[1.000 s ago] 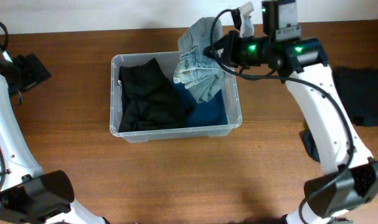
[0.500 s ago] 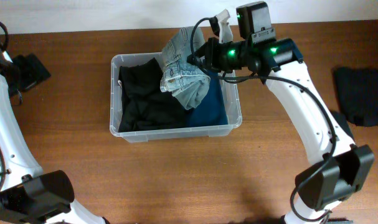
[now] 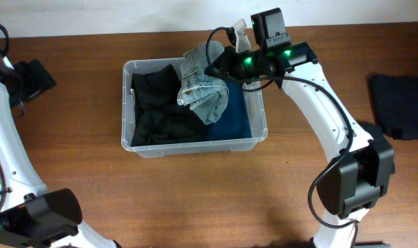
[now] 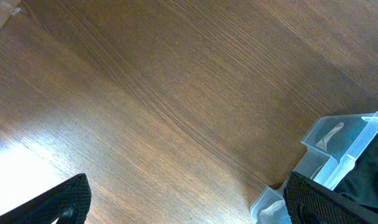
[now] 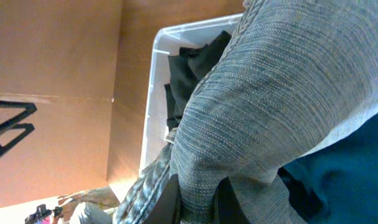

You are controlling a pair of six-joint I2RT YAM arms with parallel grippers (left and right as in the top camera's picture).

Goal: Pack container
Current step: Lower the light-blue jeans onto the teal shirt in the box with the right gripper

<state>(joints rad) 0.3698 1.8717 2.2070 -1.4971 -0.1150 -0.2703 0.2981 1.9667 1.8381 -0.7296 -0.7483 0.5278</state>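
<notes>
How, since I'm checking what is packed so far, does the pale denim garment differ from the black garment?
Colour: the denim garment is faded blue-grey; the black garment is black.
Support: the denim garment hangs bunched from the shut right tool; the black garment is held by nothing.
Place: the denim garment hangs over the back middle of the container; the black garment lies inside its left half.
Both are crumpled clothing.

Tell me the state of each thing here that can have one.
container: open, partly packed.
black garment: lying inside, left.
blue garment: lying inside, right.
denim garment: hanging over the container, gripped.
right gripper: shut on denim garment.
left gripper: open, empty.
dark cloth: unpacked, outside.
</notes>
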